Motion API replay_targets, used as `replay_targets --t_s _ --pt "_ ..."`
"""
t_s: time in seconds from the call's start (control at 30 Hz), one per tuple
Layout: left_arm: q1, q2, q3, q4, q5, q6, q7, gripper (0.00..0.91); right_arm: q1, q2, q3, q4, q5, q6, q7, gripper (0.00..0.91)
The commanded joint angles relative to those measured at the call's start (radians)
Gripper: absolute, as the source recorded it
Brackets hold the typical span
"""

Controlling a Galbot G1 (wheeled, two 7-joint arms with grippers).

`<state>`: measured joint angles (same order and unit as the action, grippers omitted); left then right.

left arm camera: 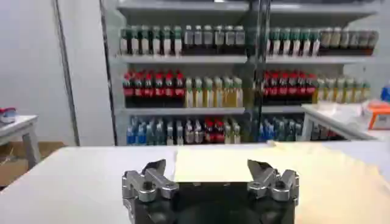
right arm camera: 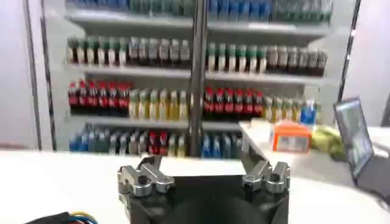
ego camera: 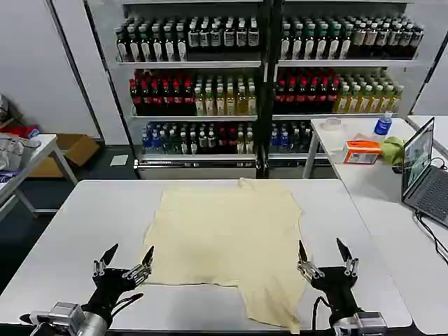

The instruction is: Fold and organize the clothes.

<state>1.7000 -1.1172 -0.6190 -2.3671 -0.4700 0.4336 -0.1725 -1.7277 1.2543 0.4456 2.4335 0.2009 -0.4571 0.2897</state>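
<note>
While both arms wait at the near edge of the table [ego camera: 84, 210], the T-shirt [ego camera: 227, 238] lies spread flat on the middle of it, touched by neither gripper. Its long axis runs from the near edge toward the far edge, roughly in line with the robot's forward view. A small bump of fabric at the far edge looks like the neck, pointing at the shelves [ego camera: 266, 63], though this cannot be told for sure. The far part is broad and nearly square. The near part narrows into a tongue of cloth that reaches toward the robot's right and ends at the table's near edge, just beside the right gripper.

The left gripper [ego camera: 127, 260] hovers over bare tabletop just off the shirt's near left corner, its two pointed fingers spread well apart and aimed forward. In the left wrist view the same gripper [left arm camera: 210, 173] shows its fingers wide, with the cream shirt [left arm camera: 244, 164] lying flat ahead of it.

The right gripper [ego camera: 325, 257] sits at the shirt's near right side, fingers likewise apart and empty. In the right wrist view it [right arm camera: 204, 173] points forward, fingers spread.

A laptop [ego camera: 423, 171] stands open on a side table to the right.
</note>
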Motion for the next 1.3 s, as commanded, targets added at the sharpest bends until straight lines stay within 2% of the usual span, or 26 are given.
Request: replay_targets --t_s 0.03,0.23,0.83,1.13,1.23,1.3 --pt "-0.034 0.078 0.02 0.087 -0.077 0.092 -0.043 0.907 -0.045 -0.006 -0.009 0.003 0.019 -0.121 0.004 0.907" --pt "-0.053 0.086 0.036 0.129 -0.094 0.143 -0.07 0.907 -0.097 -0.009 -0.035 -0.006 -0.022 -0.122 0.0 0.907" --pt "-0.078 0.099 0.086 0.223 -0.091 0.145 -0.081 0.907 -0.131 0.008 -0.104 -0.074 -0.076 -0.101 0.008 0.907" --pt "-0.105 0.1 0.104 0.272 -0.102 0.145 -0.073 0.907 -0.127 0.026 -0.156 -0.08 -0.094 -0.106 -0.021 0.907" --pt "-0.112 0.101 0.108 0.282 -0.104 0.145 -0.07 0.836 -0.116 0.03 -0.162 -0.097 -0.085 -0.111 -0.021 0.907" --pt "-0.116 0.1 0.111 0.286 -0.105 0.145 -0.068 0.836 -0.112 0.03 -0.165 -0.109 -0.074 -0.116 -0.021 0.907"
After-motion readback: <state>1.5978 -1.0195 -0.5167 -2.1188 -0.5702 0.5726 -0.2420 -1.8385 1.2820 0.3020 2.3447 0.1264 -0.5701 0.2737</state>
